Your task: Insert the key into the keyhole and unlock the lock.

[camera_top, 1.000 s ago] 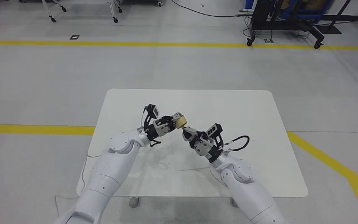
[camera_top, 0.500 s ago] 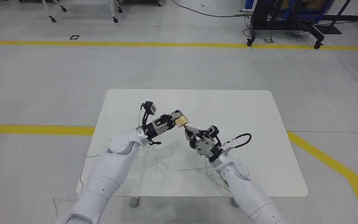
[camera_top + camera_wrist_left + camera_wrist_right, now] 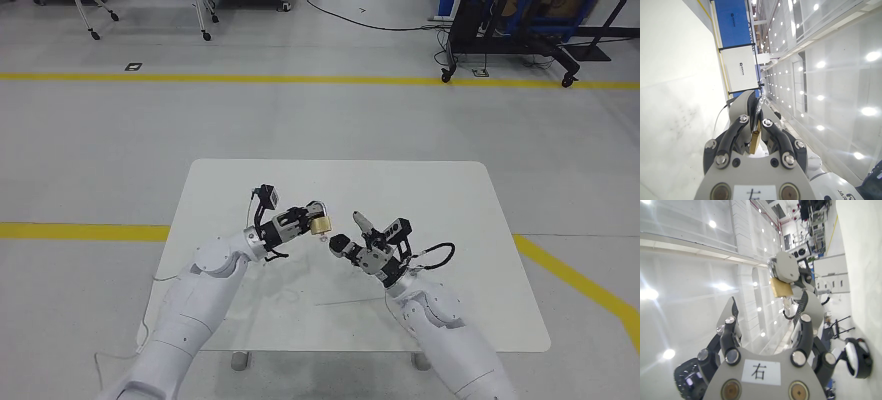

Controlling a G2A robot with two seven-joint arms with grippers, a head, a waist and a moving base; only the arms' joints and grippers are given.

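Above the middle of the white counter (image 3: 450, 190), two robot arms meet, both raised off the surface. The left hand (image 3: 756, 106) is clenched on a small brass lock (image 3: 755, 141), pinching it near its silver shackle end. From the right wrist view, the lock's brass body (image 3: 781, 287) sticks out of that grip, and a small silver key (image 3: 786, 303) juts from its keyhole end, pointing toward the right arm. The key looks seated in the keyhole, though how deep is hard to tell.

The right hand (image 3: 768, 308) is released, its fingers (image 3: 803, 306) spread wide and holding nothing. From above, this right hand (image 3: 350, 232) sits just right of the lock (image 3: 320, 225) and a little nearer, close but apart.

The step in hand appears to be letting go of the key's head after turning it. To do that well, the right hand should open wide, clear the key's head, then back away without pulling the key outward. The left hand must hold firm during the release. Its grip near the shackle might hinder the shackle springing free.
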